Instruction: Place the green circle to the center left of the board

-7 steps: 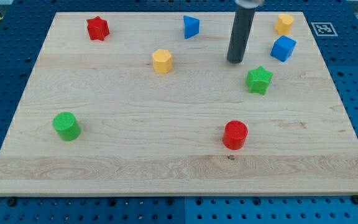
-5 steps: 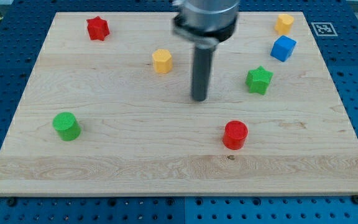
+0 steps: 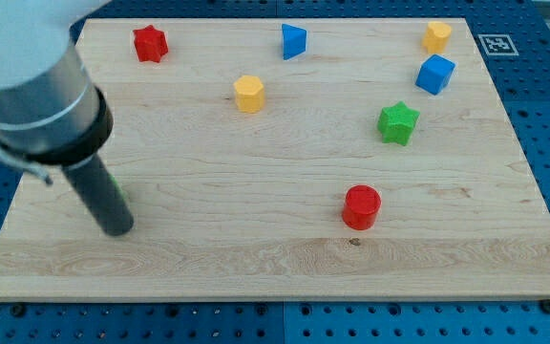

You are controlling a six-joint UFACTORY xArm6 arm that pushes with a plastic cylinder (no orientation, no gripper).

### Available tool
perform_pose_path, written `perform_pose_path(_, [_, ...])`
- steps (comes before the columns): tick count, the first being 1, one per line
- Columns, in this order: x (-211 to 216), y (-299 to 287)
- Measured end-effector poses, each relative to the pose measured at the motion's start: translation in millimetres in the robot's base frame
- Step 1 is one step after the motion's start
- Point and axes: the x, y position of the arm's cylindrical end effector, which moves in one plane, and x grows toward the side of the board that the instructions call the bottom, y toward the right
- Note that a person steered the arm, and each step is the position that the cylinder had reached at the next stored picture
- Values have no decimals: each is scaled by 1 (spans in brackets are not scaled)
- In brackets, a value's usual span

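Observation:
The green circle (image 3: 116, 189) is a short green cylinder near the board's lower left. It is almost wholly hidden behind my rod; only a thin green sliver shows at the rod's right side. My tip (image 3: 117, 228) rests on the wooden board (image 3: 256, 248) just below the green circle, at the view's lower left. The rod and the arm's grey body slant up to the view's top left.
A red star (image 3: 149, 43), a blue triangle (image 3: 293, 40) and a yellow block (image 3: 436, 36) lie along the top. A yellow hexagon (image 3: 248, 94), a blue cube (image 3: 434, 74), a green star (image 3: 398, 123) and a red cylinder (image 3: 361, 206) also lie on the board.
My rod has swept from the board's upper right, through the middle, down to the lower left, and now covers the green circle. No block has visibly moved.

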Motion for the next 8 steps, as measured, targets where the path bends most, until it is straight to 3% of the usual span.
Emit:
perform_pose_path(1, [-38,-5])
perform_pose_path(4, [-12,-30])
perform_pose_path(6, [-59,-48])
perform_pose_path(8, [-40,-48])
